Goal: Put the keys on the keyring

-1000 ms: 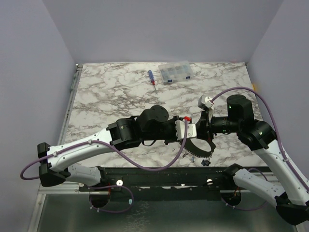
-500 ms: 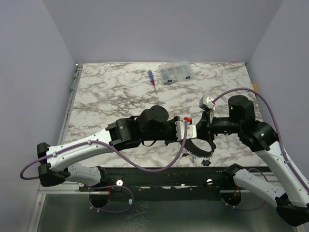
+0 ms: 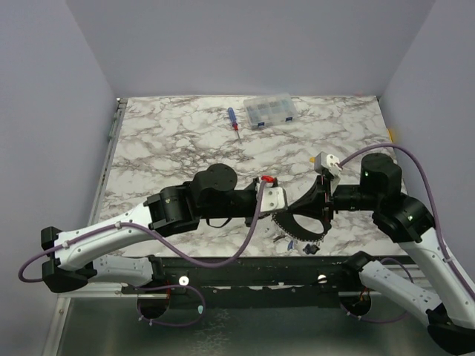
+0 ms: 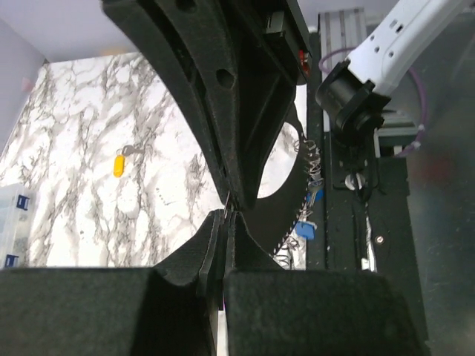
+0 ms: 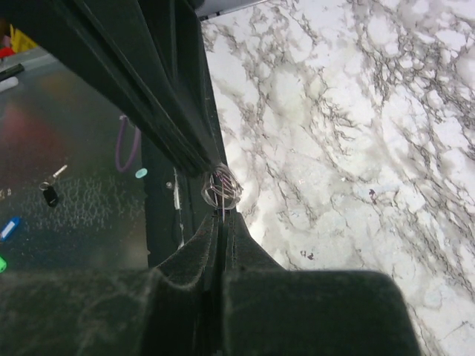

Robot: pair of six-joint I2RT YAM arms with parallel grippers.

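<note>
The keyring [image 3: 300, 225], a large dark hoop with a studded rim, hangs between my two grippers near the table's front edge. My left gripper [image 3: 279, 205] is shut on its left side; in the left wrist view the jaws [image 4: 226, 215] pinch a thin metal edge of the hoop [image 4: 293, 196]. My right gripper [image 3: 323, 210] is shut on its right side; its wrist view shows a small wire coil [image 5: 221, 187] at the jaw tips [image 5: 223, 215]. Blue keys [image 4: 305, 231] hang at the rim. A yellow key [image 4: 119, 165] lies loose on the marble.
A blue-and-red screwdriver [image 3: 233, 121] and a clear compartment box [image 3: 271, 111] lie at the back of the marble table [image 3: 171, 148]. A black key [image 3: 310, 250] hangs from the keyring. Below the table, a black key [image 5: 49, 194] and a blue piece [image 5: 9, 228] lie on the metal floor.
My left gripper has drawn back to the left and my right gripper to the right. The hoop between them now spans wider.
</note>
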